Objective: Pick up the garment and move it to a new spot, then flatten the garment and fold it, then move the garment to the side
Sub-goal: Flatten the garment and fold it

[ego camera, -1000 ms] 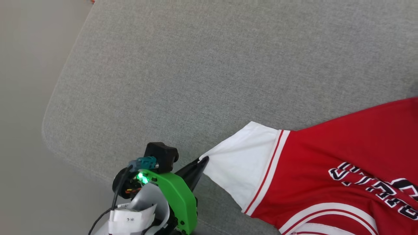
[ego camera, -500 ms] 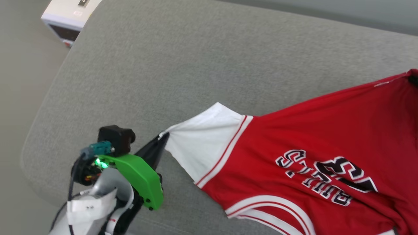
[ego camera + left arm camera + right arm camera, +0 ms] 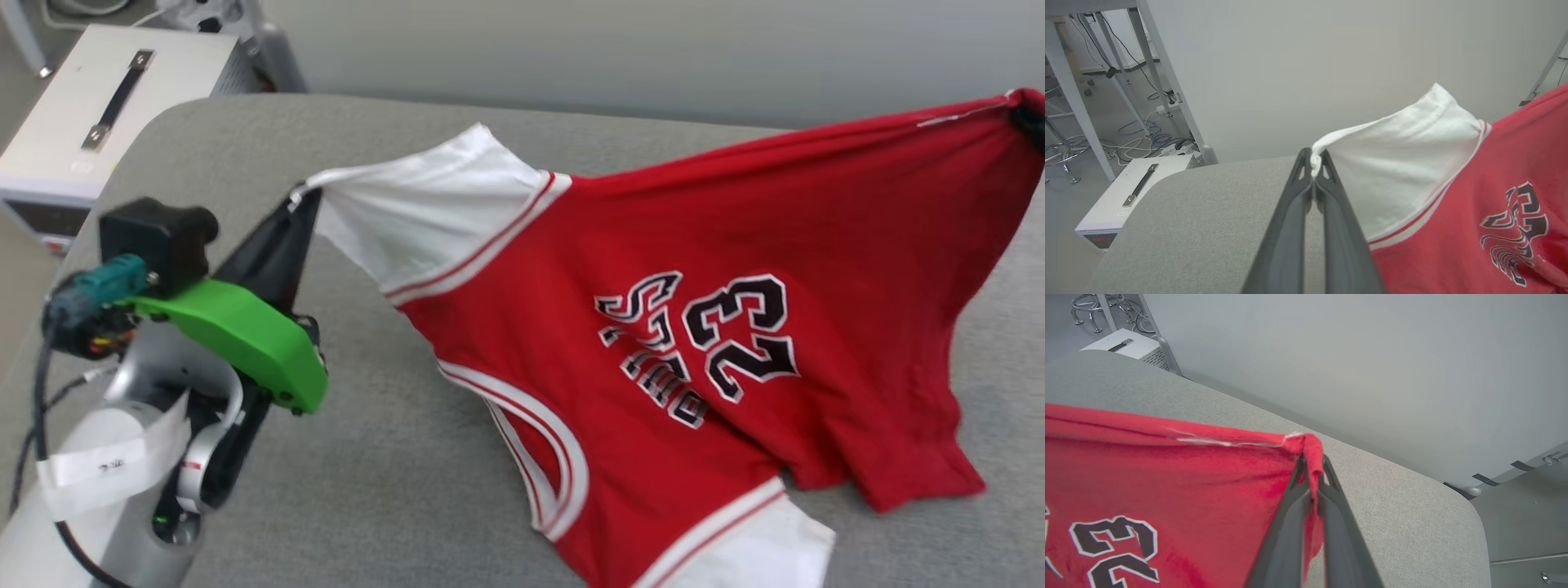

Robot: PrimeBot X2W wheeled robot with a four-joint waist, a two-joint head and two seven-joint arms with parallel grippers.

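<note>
The garment (image 3: pixel 735 269), a red jersey T-shirt with white sleeves and black lettering with "23", hangs stretched between my two grippers above the grey cushion (image 3: pixel 408 506). My left gripper (image 3: pixel 300 196) is shut on the tip of its white sleeve (image 3: pixel 1400 163); the left wrist view shows my left gripper (image 3: pixel 1314 161) pinching that cloth. My right gripper (image 3: pixel 1312 465) is shut on a red corner of the garment (image 3: pixel 1167 477), and its dark fingertip (image 3: pixel 1030 122) shows at the right edge of the head view. The lower part of the garment drapes onto the cushion.
A white box with a dark handle (image 3: pixel 98 114) stands on the floor beyond the cushion's far left corner, next to metal table legs (image 3: pixel 1163 77) and cables. A plain grey wall runs behind the cushion. The cushion's right edge (image 3: pixel 1474 522) drops off to the floor.
The head camera has tilted up, bringing the wall and box into view. Both grippers have lifted the garment off the cushion, so it now hangs spread between them.
</note>
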